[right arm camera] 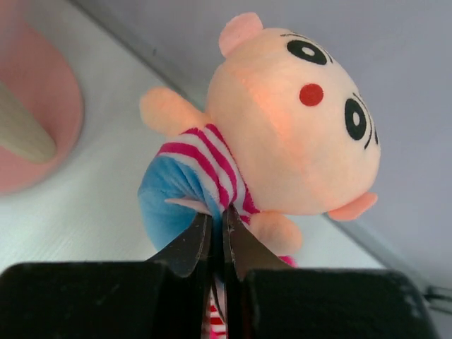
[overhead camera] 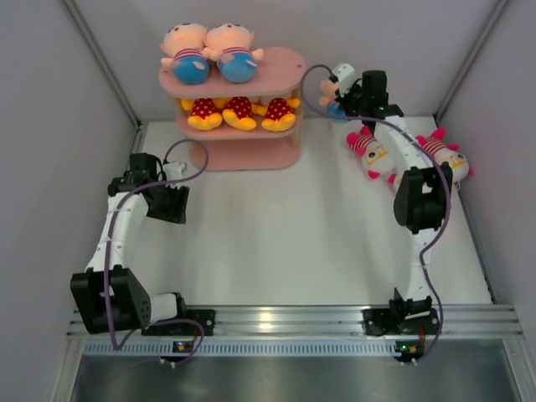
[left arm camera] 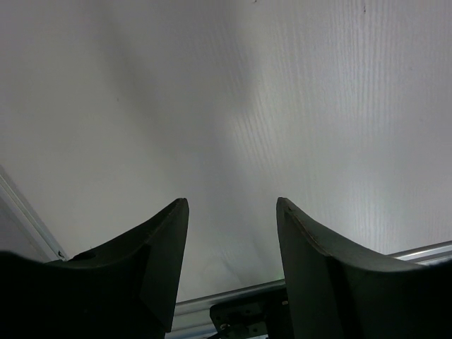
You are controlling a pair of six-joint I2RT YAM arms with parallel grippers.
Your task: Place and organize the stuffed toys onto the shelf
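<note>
**Current state.** The right hand (right arm camera: 217,219) is closed on a doll (right arm camera: 282,127), pinching the striped shirt at its waist. The doll is carried clear of the surface (overhead camera: 293,234), head pointing away from the hand and blue pants nearest the fingers. The left hand (left arm camera: 232,205) is open and holds nothing; it hangs over bare surface at the left.

**Governing relation.** In the top view the shelf (overhead camera: 289,71) lies to the left of the right hand (overhead camera: 339,96), and the doll hangs just beside the right end of the top board. Two dolls (overhead camera: 209,54) already lie on that board, filling its left and middle, so the bare part is the right end, the part nearest the carried doll. The right arm is much the nearer; the left hand (overhead camera: 167,201) is well apart from the shelf top.

**Next move (judgement).** Shift left over the bare end, keeping the doll's long axis parallel to its neighbours.

**Remaining.** Three red-dotted toys (overhead camera: 241,113) fill the middle tier. Three striped toys (overhead camera: 373,152) lie on the surface beside the right arm.
</note>
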